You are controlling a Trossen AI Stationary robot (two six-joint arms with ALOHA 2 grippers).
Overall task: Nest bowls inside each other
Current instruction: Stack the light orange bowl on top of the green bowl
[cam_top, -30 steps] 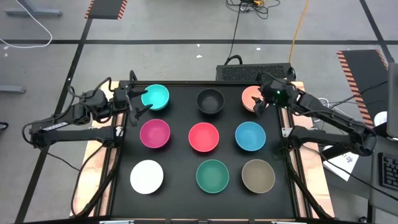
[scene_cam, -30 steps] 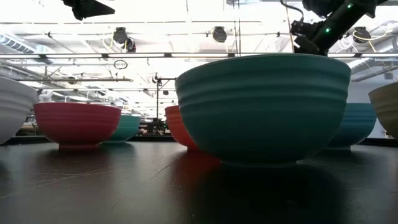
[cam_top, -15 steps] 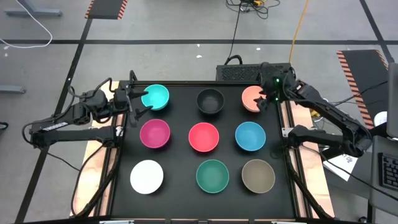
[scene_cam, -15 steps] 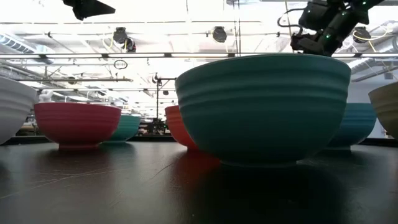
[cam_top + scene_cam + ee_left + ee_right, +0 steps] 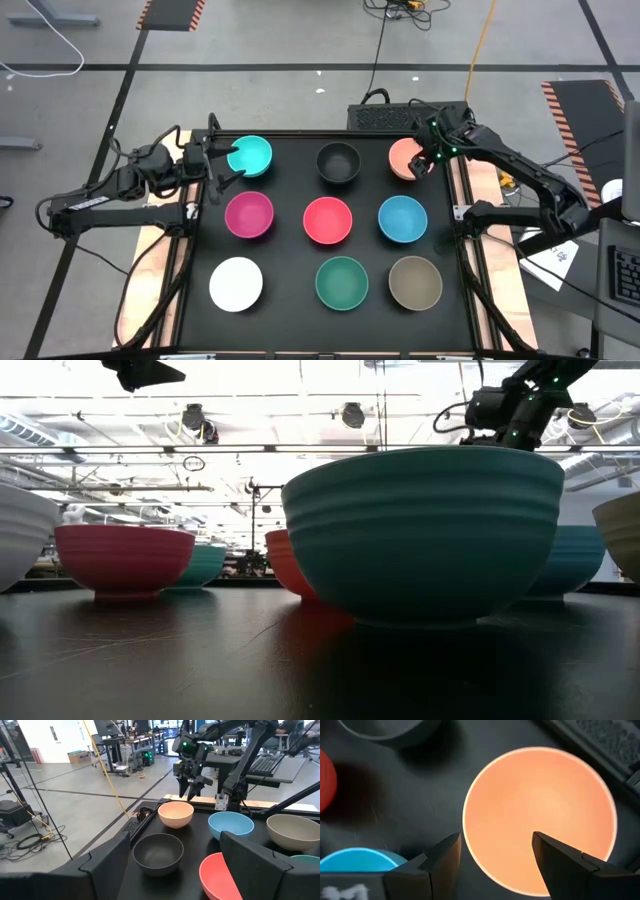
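Nine bowls are sitting separately on the black worktop (image 5: 290, 250) in three rows of three, none nested yet: cyan bowl (image 5: 250, 156), black bowl (image 5: 338, 162) and peach bowl (image 5: 405, 158) in the far row, magenta bowl (image 5: 249, 214), red bowl (image 5: 327, 220) and blue bowl (image 5: 402, 219) in the middle, white bowl (image 5: 236, 283), green bowl (image 5: 341, 282) and taupe bowl (image 5: 415, 282) in the near row. The right gripper (image 5: 424, 163) is hovering over the peach bowl at its outer edge, its fingers spread apart with the rim lying between them in the right wrist view, holding nothing. The left gripper (image 5: 226, 165) is waiting just beside the cyan bowl, also opened wide and empty. These bowls are looking like thin, stiff plastic, so I am judging them light and not fragile, but smooth and probably slippery. The best place to take hold is seeming to be the rim, one finger inside and one outside the wall, because the round body is too wide. Being so light, a bowl may be sliding or tipping if it is pushed before the fingers are closing.
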